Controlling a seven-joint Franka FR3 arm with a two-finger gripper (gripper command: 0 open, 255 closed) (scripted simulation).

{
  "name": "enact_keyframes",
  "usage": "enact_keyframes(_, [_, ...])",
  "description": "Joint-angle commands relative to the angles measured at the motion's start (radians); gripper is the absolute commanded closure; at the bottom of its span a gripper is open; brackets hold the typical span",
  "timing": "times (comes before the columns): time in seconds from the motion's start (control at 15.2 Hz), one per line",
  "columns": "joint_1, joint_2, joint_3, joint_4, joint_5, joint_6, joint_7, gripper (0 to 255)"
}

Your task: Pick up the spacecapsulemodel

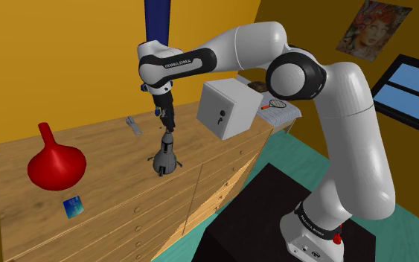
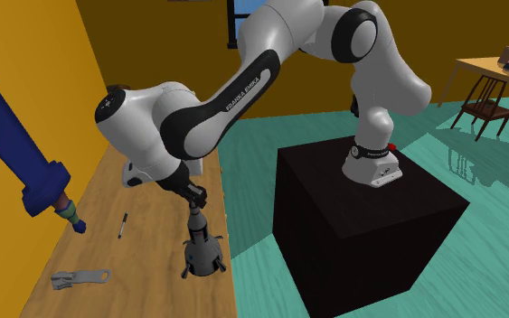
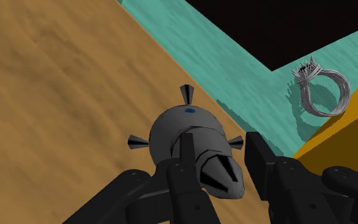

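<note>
Grey spacecapsulemodel (image 1: 164,160) stood upright near the front edge of the wooden dresser (image 1: 103,186), nose up. Your end effector (image 1: 168,132) sat right over that nose, fingers spread either side of the tip, with a gap on one side, so nothing was clamped.

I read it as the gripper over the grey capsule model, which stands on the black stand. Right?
Not quite. The gripper is over the grey capsule model, but the model stands on the wooden dresser top, as the shoulder view shows.
</note>
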Motion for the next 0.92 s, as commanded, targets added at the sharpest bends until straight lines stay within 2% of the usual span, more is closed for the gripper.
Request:
enact_keyframes(0.0, [0.0, 0.001, 0.0, -0.001, 0.0, 0.0, 0.0, 255])
enact_keyframes(0.2, [0.0, 0.003, 0.0, 0.003, 0.0, -0.001, 0.0, 255])
enact_keyframes(0.86, [0.001, -0.046, 0.001, 0.058, 0.003, -0.104, -0.011, 255])
